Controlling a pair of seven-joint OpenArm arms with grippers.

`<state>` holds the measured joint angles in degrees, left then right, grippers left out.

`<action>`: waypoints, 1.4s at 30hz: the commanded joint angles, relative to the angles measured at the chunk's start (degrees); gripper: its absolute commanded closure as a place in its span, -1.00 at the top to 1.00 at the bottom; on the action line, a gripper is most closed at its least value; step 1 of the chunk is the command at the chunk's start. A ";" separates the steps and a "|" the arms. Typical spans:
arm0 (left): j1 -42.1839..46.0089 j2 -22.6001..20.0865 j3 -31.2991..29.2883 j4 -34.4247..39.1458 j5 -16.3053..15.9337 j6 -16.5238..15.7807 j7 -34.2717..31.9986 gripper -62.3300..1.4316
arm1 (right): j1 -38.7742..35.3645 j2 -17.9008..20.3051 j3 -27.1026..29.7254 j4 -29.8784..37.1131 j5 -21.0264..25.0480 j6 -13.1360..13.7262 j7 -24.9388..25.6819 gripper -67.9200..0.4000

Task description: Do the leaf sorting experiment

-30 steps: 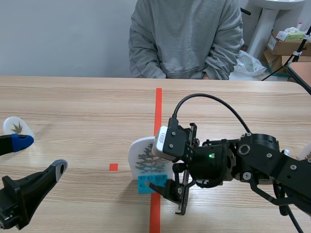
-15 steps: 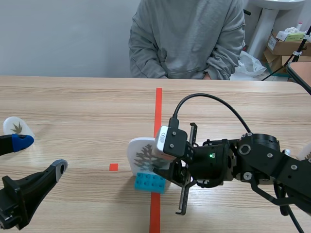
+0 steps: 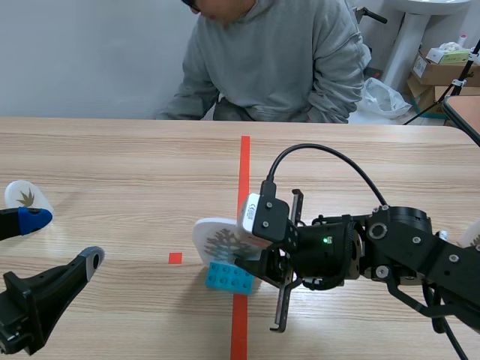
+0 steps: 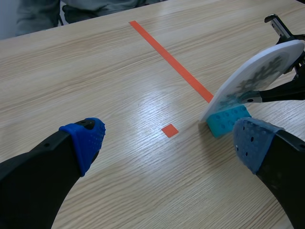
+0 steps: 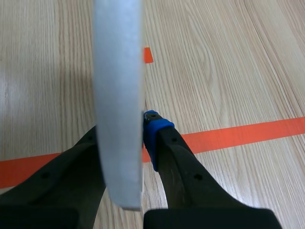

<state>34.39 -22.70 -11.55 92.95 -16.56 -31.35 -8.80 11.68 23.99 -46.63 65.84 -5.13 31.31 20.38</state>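
Scene view.
- Right gripper (image 3: 261, 268): comes in from the right and is clamped on the leaf card (image 3: 219, 241).
- Leaf card: white with a dark branching leaf print, tilted, seated in a blue brick base (image 3: 229, 277). The base rests on the table (image 3: 112, 157), touching the orange tape line (image 3: 244, 169).
- Tape square (image 3: 175, 258): just beside the card, on its left.
- Left gripper (image 3: 61, 238): low at the left edge, fingers spread wide, holding nothing.
- Second leaf card (image 3: 26, 196): at the far left edge, close behind the left gripper.
- Person (image 3: 277, 60): in a grey sweatshirt, leaning at the far side of the table.
- Cardboard boxes (image 3: 442, 66): off the table, beyond its far right corner.
- Open wood lies between the two grippers.

Left wrist view.
- Left gripper (image 4: 170, 139): blue pads (image 4: 88, 138) far apart.
- Ahead of it are the tape square (image 4: 169, 130) and bare wood.
- Leaf card (image 4: 252, 81) and base (image 4: 228, 119): just ahead of the farther finger, leaning.

Right wrist view.
- Leaf card (image 5: 118, 86): seen edge-on, pinched between both fingers of the right gripper (image 5: 123, 132).
- The tape line (image 5: 228, 136) crosses underneath.
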 commanded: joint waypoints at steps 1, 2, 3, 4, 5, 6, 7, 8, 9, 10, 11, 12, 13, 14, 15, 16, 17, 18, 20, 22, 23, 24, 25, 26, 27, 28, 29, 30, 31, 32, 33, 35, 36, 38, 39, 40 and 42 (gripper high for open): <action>-0.28 0.11 -0.37 0.87 -0.59 0.09 -0.79 0.84 | 0.50 0.33 0.13 0.55 1.18 0.46 1.79 -0.93; -0.28 0.11 -0.37 0.87 -0.59 0.09 -0.76 0.84 | 0.44 0.46 0.33 0.59 1.81 0.79 2.14 -0.93; -0.28 0.11 -0.37 0.87 -0.59 0.09 -0.76 0.84 | 0.37 0.48 0.70 0.59 2.56 1.31 2.43 -0.93; -0.28 0.11 -0.37 0.87 -0.59 0.09 -0.76 0.84 | 0.20 0.59 1.18 0.59 3.10 1.49 2.49 -0.93; -0.28 0.11 -0.37 0.87 -0.59 0.09 -0.76 0.84 | 0.04 0.61 1.92 0.61 3.72 1.49 2.51 -0.93; -0.28 0.11 -0.37 0.87 -0.59 0.09 -0.76 0.84 | -0.24 0.61 2.86 0.63 4.46 1.49 2.49 -0.93; -0.28 0.11 -0.37 0.87 -0.59 0.09 -0.76 0.84 | -0.52 0.61 4.11 0.66 5.27 1.55 2.47 -0.93; -0.28 0.11 -0.37 0.87 -0.59 0.09 -0.76 0.84 | -0.81 0.61 5.27 0.70 5.95 1.81 2.47 -0.93; -0.28 0.11 -0.37 0.87 -0.59 0.09 -0.76 0.84 | -1.22 0.61 6.62 0.70 6.58 2.27 2.49 -0.93; -0.28 0.11 -0.37 0.87 -0.59 0.09 -0.76 0.84 | -1.53 0.63 8.07 0.72 7.30 3.04 2.47 -0.93; -0.28 0.11 -0.37 0.87 -0.59 0.09 -0.76 0.84 | -1.92 0.63 9.62 0.74 7.37 3.93 2.49 -0.93; -0.28 0.11 -0.37 0.87 -0.59 0.09 -0.76 0.84 | -2.29 0.63 11.13 0.74 7.37 4.46 2.49 -0.93; -0.28 0.11 -0.37 0.87 -0.59 0.09 -0.76 0.84 | -2.78 0.63 12.68 0.74 7.37 4.81 2.49 -0.93; -0.28 0.11 -0.37 0.87 -0.59 0.09 -0.76 0.84 | -3.23 0.66 14.08 0.74 7.37 4.96 2.49 -0.93; -0.28 0.11 -0.37 0.87 -0.59 0.09 -0.76 0.84 | -3.67 0.81 15.52 0.74 7.41 5.22 2.49 -0.93; -0.28 0.11 -0.37 0.87 -0.59 0.09 -0.76 0.84 | -4.11 1.03 16.85 0.74 8.04 5.66 2.49 -0.93; -0.28 0.11 -0.37 0.87 -0.59 0.09 -0.76 0.84 | -4.50 1.36 18.21 0.74 8.96 6.01 2.49 -0.93; -0.28 0.11 -0.37 0.87 -0.59 0.09 -0.76 0.84 | -5.01 1.64 19.63 0.74 9.75 6.10 2.49 -0.93; -0.28 0.11 -0.37 0.87 -0.59 0.09 -0.76 0.84 | -6.01 2.36 22.64 0.74 9.97 6.23 2.47 -0.93; -0.28 0.11 -0.37 0.87 -0.59 0.09 -0.76 0.84 | -7.08 3.06 25.79 0.74 9.97 6.23 2.45 -0.93; -0.28 0.11 -0.37 0.87 -0.59 0.09 -0.76 0.84 | -7.48 3.37 27.39 0.74 10.12 6.27 2.43 -0.93; -0.28 0.11 -0.37 0.87 -0.59 0.09 -0.79 0.84 | -8.13 3.74 28.98 0.74 10.16 6.23 2.29 -0.93; -0.28 0.11 -0.37 0.87 -0.59 0.09 -0.79 0.84 | -8.59 4.04 30.64 0.74 10.43 6.27 2.16 -0.93; -0.28 0.13 -0.37 0.87 -0.59 0.09 -0.79 0.84 | -9.22 4.33 32.28 0.74 11.17 6.23 1.99 -0.93; -0.28 0.11 -0.37 0.87 -0.59 0.09 -0.79 0.84 | -9.88 4.50 34.05 0.74 11.96 6.25 1.66 -0.93; -0.28 0.13 -0.37 0.87 -0.59 0.09 -0.79 0.84 | -10.45 4.70 35.74 0.74 12.59 6.25 1.38 -0.93; -0.28 0.11 -0.37 0.87 -0.59 0.09 -0.79 0.84 | -11.08 4.87 37.40 0.74 13.35 6.25 1.09 -0.93; -0.28 0.11 -0.37 0.87 -0.59 0.09 -0.79 0.84 | -11.74 5.01 38.88 0.74 14.14 6.23 0.59 -0.93; -0.28 0.11 -0.37 0.87 -0.59 0.09 -0.79 0.84 | -12.31 5.05 40.44 0.74 15.15 6.23 0.02 -0.93; -0.28 0.11 -0.37 0.87 -0.59 0.09 -0.76 0.84 | -12.92 5.07 41.92 0.74 15.82 6.23 -0.44 -0.93; -0.28 0.11 -0.37 0.87 -0.59 0.09 -0.76 0.84 | -13.57 5.07 43.32 0.74 16.46 6.23 -1.09 -0.93; -0.28 0.11 -0.37 0.87 -0.59 0.09 -0.76 0.84 | -14.80 5.05 45.75 0.72 18.27 6.21 -2.47 -0.93; -0.28 0.11 -0.37 0.87 -0.59 0.09 -0.76 0.84 | -15.21 5.05 46.64 0.70 19.19 6.21 -3.04 -0.93; -0.28 0.11 -0.37 0.87 -0.61 0.09 -0.74 0.84 | -16.61 5.05 48.48 0.68 20.96 5.95 -4.00 -0.93; -0.28 0.13 -0.37 0.87 -0.61 0.09 -0.74 0.84 | -17.31 5.05 49.42 0.68 21.75 5.70 -4.35 -0.93; -0.28 0.13 -0.37 0.87 -0.61 0.09 -0.74 0.84 | -17.86 5.03 50.21 0.68 22.56 5.16 -4.87 -0.93; -0.28 0.13 -0.37 0.87 -0.61 0.09 -0.74 0.84 | -19.12 4.96 51.78 0.68 24.33 3.17 -6.10 -0.93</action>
<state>34.39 -22.70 -11.55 92.95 -16.56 -31.35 -8.80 -7.68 28.23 4.45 65.84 17.96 34.96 13.61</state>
